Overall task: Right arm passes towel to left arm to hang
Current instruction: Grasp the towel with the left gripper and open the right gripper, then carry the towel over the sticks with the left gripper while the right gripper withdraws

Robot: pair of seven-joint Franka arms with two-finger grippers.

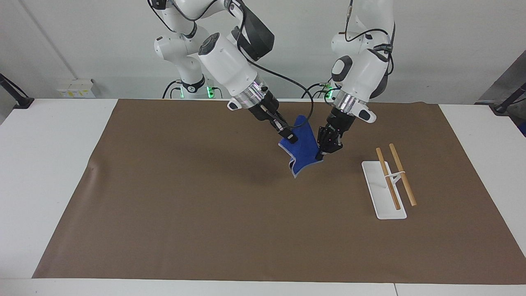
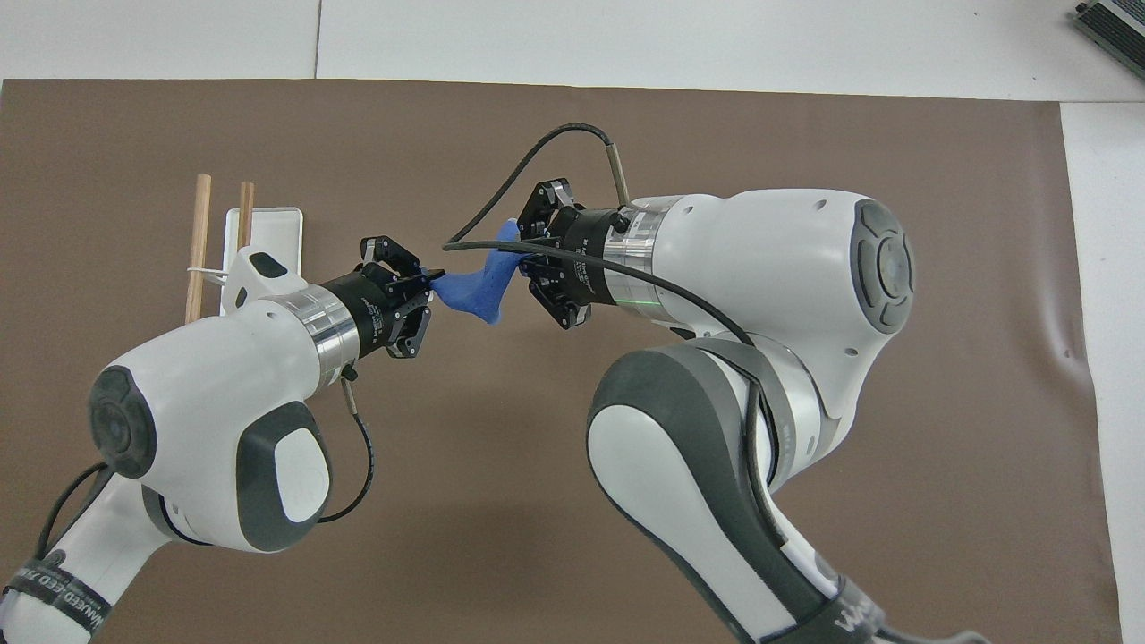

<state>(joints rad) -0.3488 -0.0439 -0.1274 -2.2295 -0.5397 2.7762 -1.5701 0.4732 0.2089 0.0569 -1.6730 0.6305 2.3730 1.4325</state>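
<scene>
The blue towel point(image 1: 305, 149) hangs in the air over the brown mat, held between both grippers. My right gripper point(image 1: 289, 135), on the arm with the looping black cable, is shut on the towel's upper part. My left gripper point(image 1: 320, 153) is shut on the towel's edge toward the left arm's end of the table. In the overhead view the towel point(image 2: 474, 288) stretches between the left gripper point(image 2: 429, 284) and the right gripper point(image 2: 530, 261).
A white rack base point(image 1: 380, 197) with two wooden rods point(image 1: 402, 174) stands on the brown mat point(image 1: 185, 205) toward the left arm's end of the table. It also shows in the overhead view point(image 2: 273, 228), beside the left arm's wrist.
</scene>
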